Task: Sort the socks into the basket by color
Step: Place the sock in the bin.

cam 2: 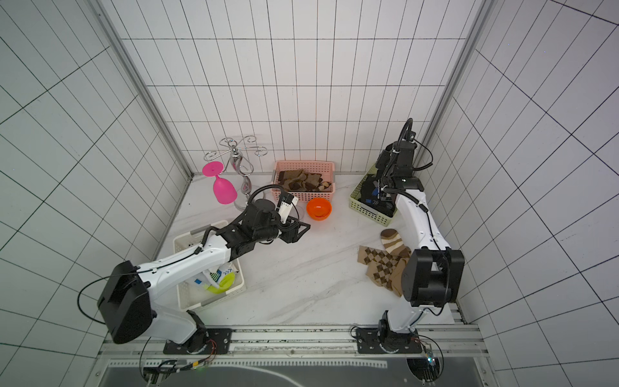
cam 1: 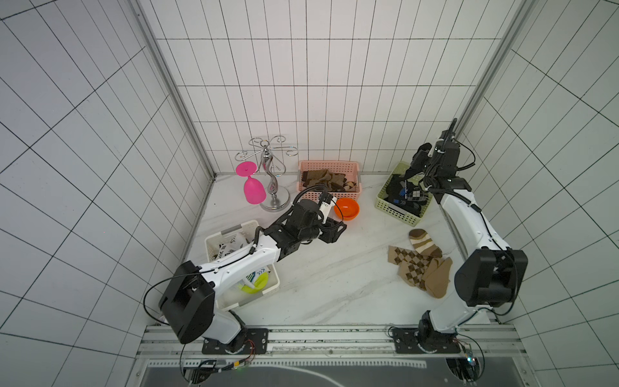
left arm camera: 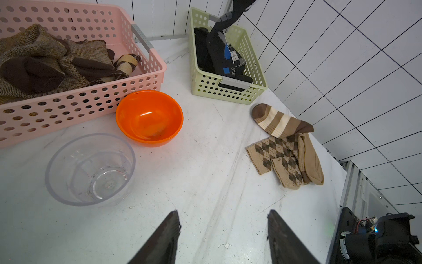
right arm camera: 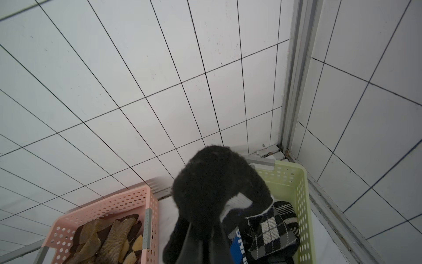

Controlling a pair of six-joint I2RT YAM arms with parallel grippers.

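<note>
Right wrist — black sock [right arm camera: 212, 182] gripped above green basket [right arm camera: 303, 196] rim.

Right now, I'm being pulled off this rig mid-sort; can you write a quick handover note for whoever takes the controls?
Left gripper: open, empty, above the white tabletop.
Right gripper: shut on a fuzzy black sock over the pale green perforated basket.
Done: black socks in that basket, brown socks in the pink perforated basket, white socks in the white plastic basket.
Left: drop the black sock; move the loose brown and tan socks from the table to the pink basket.
</note>
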